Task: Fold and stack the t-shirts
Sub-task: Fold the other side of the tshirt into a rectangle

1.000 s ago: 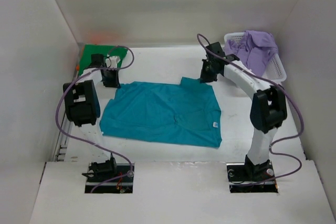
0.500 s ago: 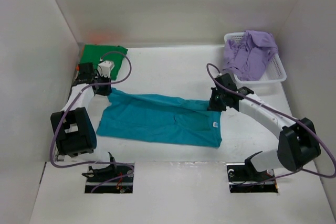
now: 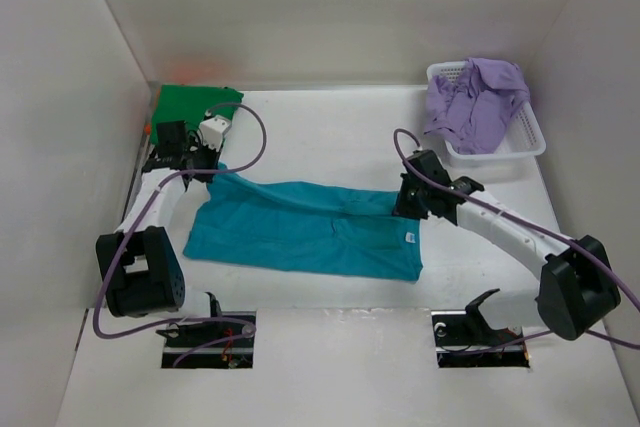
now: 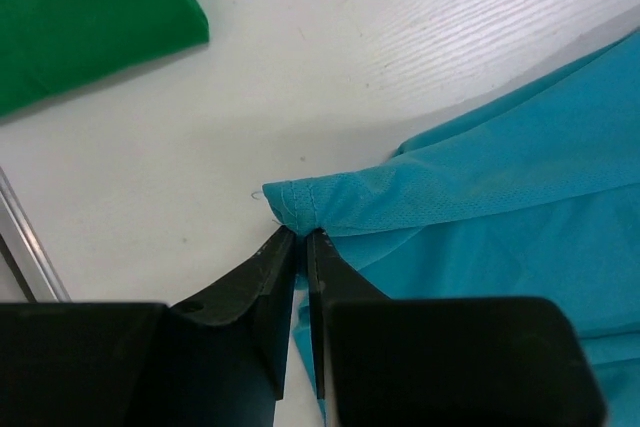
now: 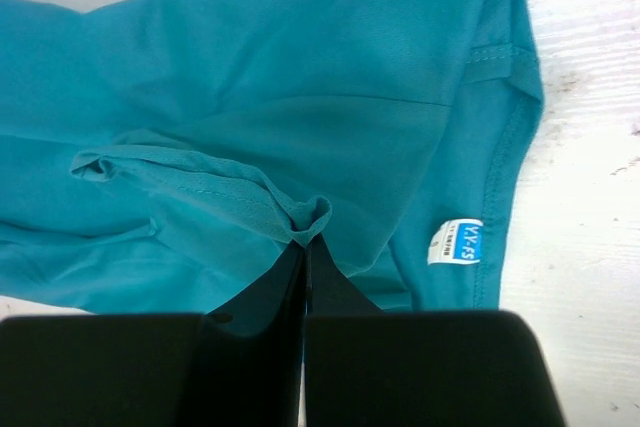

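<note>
The teal t-shirt (image 3: 310, 232) lies on the white table, its far edge lifted and drawn toward the near side. My left gripper (image 3: 207, 164) is shut on its far left hem corner (image 4: 300, 202). My right gripper (image 3: 403, 202) is shut on a pinch of its far right edge (image 5: 312, 215), above the lower layer with the white label (image 5: 455, 242). The dark green t-shirt (image 3: 190, 104) lies folded at the far left and also shows in the left wrist view (image 4: 80, 17). The lavender t-shirt (image 3: 478, 97) is heaped in the basket. A sliver of orange (image 3: 147, 129) shows beside the green shirt.
The white lattice basket (image 3: 528, 137) stands at the far right. White walls close in the table on the left, back and right. A metal rail (image 4: 25, 257) runs along the left table edge. Purple cables loop from both arms.
Both grippers have carried the teal shirt's far edge toward the near side, so the shirt now shows as a narrower band. The left gripper has risen higher over the table.
</note>
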Robot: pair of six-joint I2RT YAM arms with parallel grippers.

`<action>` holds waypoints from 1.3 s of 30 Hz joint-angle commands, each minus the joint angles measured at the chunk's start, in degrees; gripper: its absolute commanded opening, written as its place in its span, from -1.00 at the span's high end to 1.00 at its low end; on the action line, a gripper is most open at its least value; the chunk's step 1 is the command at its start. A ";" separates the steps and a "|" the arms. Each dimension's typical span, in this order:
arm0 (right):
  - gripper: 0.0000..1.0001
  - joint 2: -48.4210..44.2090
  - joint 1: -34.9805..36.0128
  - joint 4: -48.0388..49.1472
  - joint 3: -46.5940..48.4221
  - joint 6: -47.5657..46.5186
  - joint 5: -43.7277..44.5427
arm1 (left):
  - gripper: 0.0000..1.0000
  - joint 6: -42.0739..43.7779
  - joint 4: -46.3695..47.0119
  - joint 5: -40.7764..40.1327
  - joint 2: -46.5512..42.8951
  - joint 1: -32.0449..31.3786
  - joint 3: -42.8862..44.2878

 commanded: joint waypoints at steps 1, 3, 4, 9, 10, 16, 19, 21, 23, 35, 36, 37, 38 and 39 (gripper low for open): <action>1.00 -1.05 1.83 2.71 -0.24 1.80 1.59 | 0.81 1.88 1.40 1.01 -0.95 -0.87 2.67; 1.00 -2.02 2.80 2.71 -1.82 2.85 2.12 | 0.77 3.28 -2.19 1.54 -3.14 -1.13 0.74; 1.00 -2.46 3.41 2.79 -2.61 3.38 2.29 | 0.73 4.42 -4.47 1.97 -4.37 -1.22 -0.75; 1.00 -2.55 5.53 4.55 -5.34 4.97 2.38 | 0.48 10.57 -18.00 2.68 -8.86 -0.96 -7.88; 1.00 -2.47 5.70 4.81 -5.52 5.14 2.30 | 0.43 11.28 -20.64 3.12 -9.13 -0.96 -8.06; 1.00 -2.20 6.06 6.04 -6.31 5.23 2.03 | -0.04 9.89 -27.17 6.81 -9.66 2.73 -2.18; 1.00 -2.29 6.06 6.66 -6.84 5.23 1.94 | -0.07 6.55 -25.68 6.37 -8.61 3.26 0.46; 1.00 -2.29 6.06 6.92 -7.10 5.32 1.94 | -0.09 4.88 -24.10 5.67 -7.56 3.44 0.82; 1.00 -2.46 6.06 7.19 -7.37 5.50 1.86 | -0.08 4.08 -23.04 3.40 -6.06 2.92 0.38; 1.00 -3.78 6.06 7.28 -8.33 5.58 1.77 | 0.17 1.88 -22.43 -1.71 -0.35 -0.51 -2.35; 1.00 -3.87 6.06 7.28 -8.42 5.58 1.77 | 0.29 1.62 -21.73 -1.89 0.18 -0.78 -2.35; 1.00 -3.87 6.06 7.28 -8.51 5.58 1.77 | 0.39 1.36 -21.03 -2.15 0.71 -0.87 -2.35; 1.00 -3.96 5.97 7.28 -8.51 5.50 1.77 | 0.47 1.09 -20.24 -2.41 1.32 -1.04 -2.26; 1.00 -3.96 5.88 7.19 -8.60 5.50 1.68 | 0.55 1.00 -19.62 -2.77 1.94 -1.04 -2.17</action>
